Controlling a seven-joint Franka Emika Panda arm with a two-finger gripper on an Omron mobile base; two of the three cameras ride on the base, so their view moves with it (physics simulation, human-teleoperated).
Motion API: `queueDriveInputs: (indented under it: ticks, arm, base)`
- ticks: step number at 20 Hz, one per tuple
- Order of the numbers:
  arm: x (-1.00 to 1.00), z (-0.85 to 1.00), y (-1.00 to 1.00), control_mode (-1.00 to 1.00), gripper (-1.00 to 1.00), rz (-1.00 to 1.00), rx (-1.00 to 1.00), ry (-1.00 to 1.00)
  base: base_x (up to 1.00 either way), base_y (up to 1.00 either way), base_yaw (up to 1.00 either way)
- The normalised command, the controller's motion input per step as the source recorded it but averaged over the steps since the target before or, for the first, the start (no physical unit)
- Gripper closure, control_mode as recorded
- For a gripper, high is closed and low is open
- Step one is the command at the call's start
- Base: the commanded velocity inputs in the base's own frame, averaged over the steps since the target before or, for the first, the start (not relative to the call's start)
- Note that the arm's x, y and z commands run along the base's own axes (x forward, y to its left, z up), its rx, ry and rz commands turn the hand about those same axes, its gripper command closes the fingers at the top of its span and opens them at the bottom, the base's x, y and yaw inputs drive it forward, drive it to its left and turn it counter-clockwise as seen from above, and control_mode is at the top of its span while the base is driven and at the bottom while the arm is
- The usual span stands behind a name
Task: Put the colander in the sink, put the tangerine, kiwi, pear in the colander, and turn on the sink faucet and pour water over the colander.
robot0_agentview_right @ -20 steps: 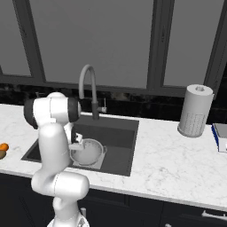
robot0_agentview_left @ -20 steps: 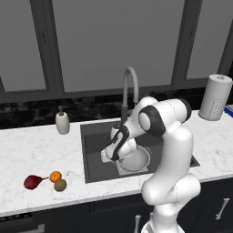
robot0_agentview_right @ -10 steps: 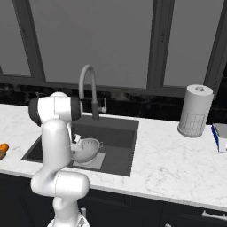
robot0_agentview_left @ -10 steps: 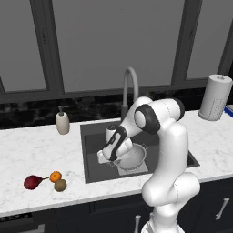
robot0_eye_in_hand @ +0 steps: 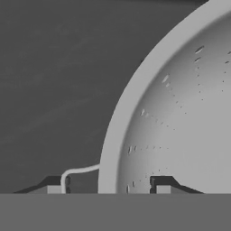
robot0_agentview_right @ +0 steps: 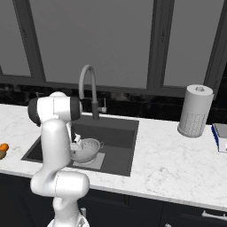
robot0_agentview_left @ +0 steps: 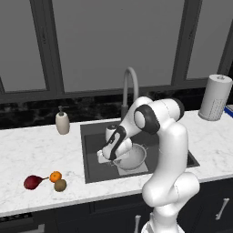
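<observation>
1. I see the colander [robot0_agentview_left: 133,157] sitting tipped toward my gripper in the sink [robot0_agentview_left: 93,154], on the pale square panel at the basin's bottom.
2. My gripper [robot0_agentview_left: 113,157] is low in the sink at the colander's left rim. In the hand view its jaws stand apart, one finger [robot0_eye_in_hand: 53,184] outside the colander's [robot0_eye_in_hand: 180,113] rim and the other inside the bowl, with a gap between each finger and the rim; nothing is gripped.
3. The colander's thin wire handle shows just beside the outer finger.
4. The sink faucet [robot0_agentview_left: 129,88] arches over the back of the basin.
5. On the surface [robot0_agentview_left: 32,150], left of the sink, the pear [robot0_agentview_left: 32,182], tangerine [robot0_agentview_left: 55,176] and kiwi [robot0_agentview_left: 60,185] lie close together near the front edge.
6. A soap dispenser [robot0_agentview_left: 62,122] stands at the back left of the sink; a paper towel roll [robot0_agentview_left: 215,97] stands far right.
</observation>
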Motion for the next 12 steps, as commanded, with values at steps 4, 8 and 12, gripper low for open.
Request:
queueDriveInputs:
  ticks: [4, 8, 12]
  arm:
    - [0.00, 0.00, 0.00, -1.00, 1.00, 0.00, 0.00, 0.00]
    - [-0.02, 0.01, 0.00, -1.00, -1.00, 0.00, 0.00, 0.00]
    - [0.00, 0.00, 0.00, -1.00, -1.00, 0.00, 0.00, 0.00]
  base:
    - [0.00, 0.00, 0.00]
    - [0.00, 0.00, 0.00]
    - [0.00, 0.00, 0.00]
